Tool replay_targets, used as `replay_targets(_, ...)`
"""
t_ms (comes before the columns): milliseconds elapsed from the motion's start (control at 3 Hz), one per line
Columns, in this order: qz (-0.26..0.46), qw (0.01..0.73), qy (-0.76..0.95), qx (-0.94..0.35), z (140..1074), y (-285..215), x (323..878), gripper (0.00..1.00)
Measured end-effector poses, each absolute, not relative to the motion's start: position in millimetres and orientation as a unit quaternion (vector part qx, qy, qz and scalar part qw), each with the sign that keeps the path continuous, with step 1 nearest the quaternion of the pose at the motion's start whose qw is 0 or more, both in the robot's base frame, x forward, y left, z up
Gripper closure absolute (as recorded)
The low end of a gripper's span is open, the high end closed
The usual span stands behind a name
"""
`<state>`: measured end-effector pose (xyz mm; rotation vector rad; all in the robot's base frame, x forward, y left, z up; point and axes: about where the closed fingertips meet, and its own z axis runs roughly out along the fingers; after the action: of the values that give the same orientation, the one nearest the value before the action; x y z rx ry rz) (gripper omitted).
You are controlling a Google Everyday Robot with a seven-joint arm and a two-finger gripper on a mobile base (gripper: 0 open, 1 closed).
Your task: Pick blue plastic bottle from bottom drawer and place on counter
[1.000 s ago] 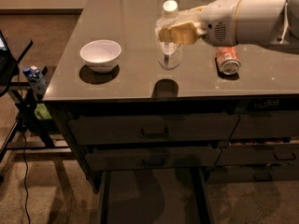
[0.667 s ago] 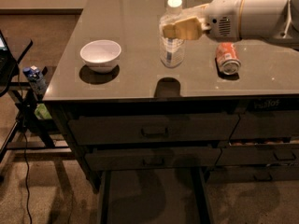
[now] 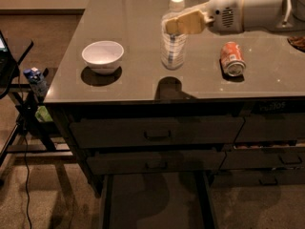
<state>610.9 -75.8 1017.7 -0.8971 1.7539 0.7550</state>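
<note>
blue plastic bottle (image 3: 172, 42): is held upright above the counter, right of centre – clear ribbed body, white screw cap on top, its dark reflection on the glossy surface just in front of its base.
gripper (image 3: 177, 24): tan, level with the bottle's shoulder, lying across the front of the bottle just under the cap.
grip state: clamped on the bottle, holding it clear of the counter.
arm (image 3: 250, 6): white, comes in from the right edge above the back of the counter and ends at the gripper.
counter (image 3: 126, 18): glossy grey-brown top on dark cabinetry; it carries a bowl and a can.
orange soda can (image 3: 232, 58): lies on its side on the counter to the right of the bottle, apart from it, one end towards the camera.
white bowl (image 3: 102, 56): sits upright on the counter to the left of the bottle, well apart from it and near the left edge.
drawer fronts (image 3: 157, 133): two dark fronts with rectangular handles, stacked under the counter edge, both closed.
bottom drawer (image 3: 155, 202): pulled out below the two fronts, its flat floor in shadow.
small blue-topped carton (image 3: 35, 78): off the counter, on a dark stand at the left.
</note>
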Motion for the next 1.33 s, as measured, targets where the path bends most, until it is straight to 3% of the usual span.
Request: replay_targets(1333, 0.361, 0.406, 0.752, -0.373, 971, -75, 630, 1.00)
